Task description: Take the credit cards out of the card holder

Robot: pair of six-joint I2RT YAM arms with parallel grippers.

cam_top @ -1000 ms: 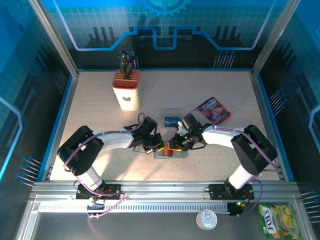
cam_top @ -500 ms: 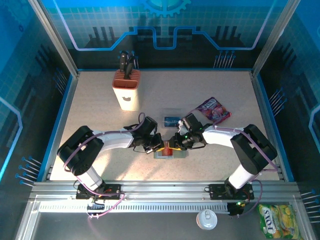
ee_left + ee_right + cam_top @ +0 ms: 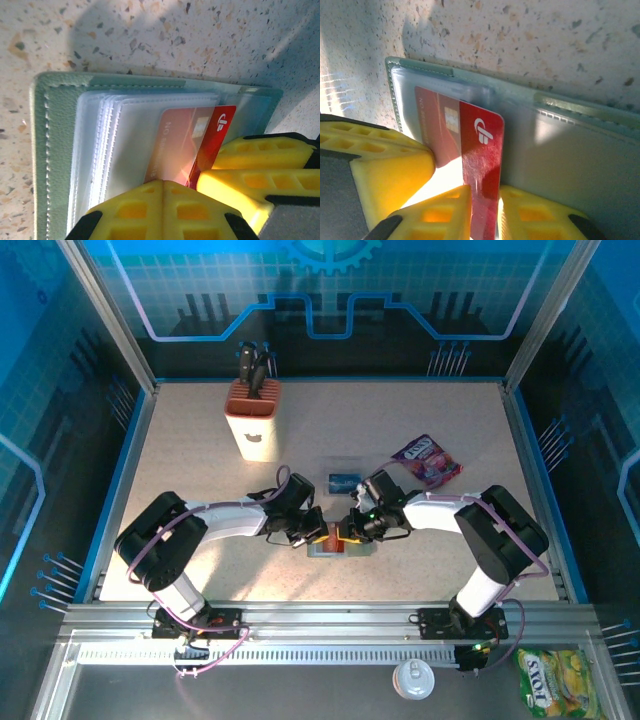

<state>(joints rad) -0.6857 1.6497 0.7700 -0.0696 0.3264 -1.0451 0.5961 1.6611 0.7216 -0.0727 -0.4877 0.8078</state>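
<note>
R claw (image 3: pixel 482 200) narrowed onto red card (image 3: pixel 482 145); L claw (image 3: pixel 162 190) shut atop card holder (image 3: pixel 55 150); both reach inward.

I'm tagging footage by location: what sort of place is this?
Probably a robotics lab test cell, not a home: an aluminium frame and blue printed panels enclose a speckled table, with props like a knife block and a snack packet set out.
</note>
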